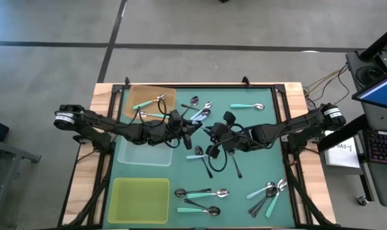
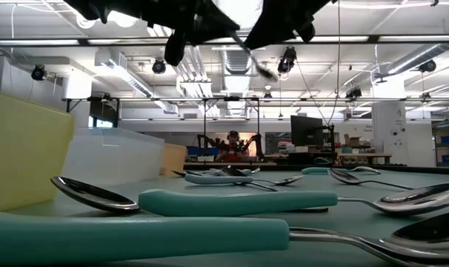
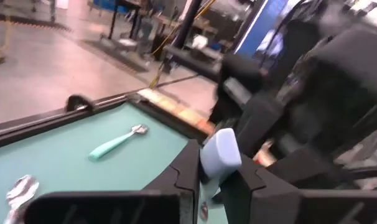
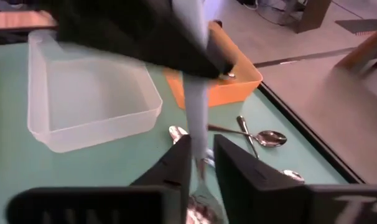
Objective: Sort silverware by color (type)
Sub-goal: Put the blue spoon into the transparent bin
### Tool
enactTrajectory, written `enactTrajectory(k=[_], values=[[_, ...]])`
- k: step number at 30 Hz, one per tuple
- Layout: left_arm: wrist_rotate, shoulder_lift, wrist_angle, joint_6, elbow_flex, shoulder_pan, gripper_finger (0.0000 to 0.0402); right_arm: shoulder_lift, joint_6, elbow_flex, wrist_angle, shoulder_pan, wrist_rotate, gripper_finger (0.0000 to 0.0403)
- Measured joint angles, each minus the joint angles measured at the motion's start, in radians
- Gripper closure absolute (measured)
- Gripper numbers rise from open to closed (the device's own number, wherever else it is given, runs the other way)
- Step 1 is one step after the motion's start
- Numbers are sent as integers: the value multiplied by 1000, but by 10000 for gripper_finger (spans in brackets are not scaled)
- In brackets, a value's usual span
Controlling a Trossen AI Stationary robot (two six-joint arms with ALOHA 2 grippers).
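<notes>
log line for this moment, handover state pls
phase: mid-air handover | left gripper: shut on pale blue-handled metal spoon | right gripper: releasing it | clear plastic tray: empty

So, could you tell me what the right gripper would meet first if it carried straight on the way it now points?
Most likely the left gripper, facing it across a pale-blue-handled spoon that spans both. The right gripper has the spoon between its fingers, the left clamps the handle's other end. Depth beyond is unclear.

a green-topped table (image 1: pixel 257 147) carries an orange tray (image 1: pixel 152 97), a clear tray (image 1: pixel 144 152) and a yellow-green tray (image 1: pixel 140 200) along its left side, with spoons (image 1: pixel 203 192) scattered over the rest.
</notes>
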Motion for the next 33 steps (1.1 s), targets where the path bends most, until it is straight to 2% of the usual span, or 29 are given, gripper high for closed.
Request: enactTrajectory(k=[4,10,17,22,28,31,33], values=[[-5,-22,-117,0,-2,1,380,-36,41,4,-70,1,-5,287],[-11,-150,-472,-46,-2,0,380,-104,291,2,-331,1,-59,241],[-10,-379,-940,-198,-2,-31,380,-107,537,2,-606,1,-62,246],[-10,-479,-1225,-408,-3,-107,380,-73,636,2,-692,1,-74,261],[-9,-482,-1344,-578,-5,-204,379,-22,698,0,-699,1,-182,265],[-6,-456,-1370,-604,-5,-220,352,9,767,-9,-704,1,-230,260],[3,-443,-1388,-610,-5,-222,324,33,817,-22,-706,1,-301,256]])
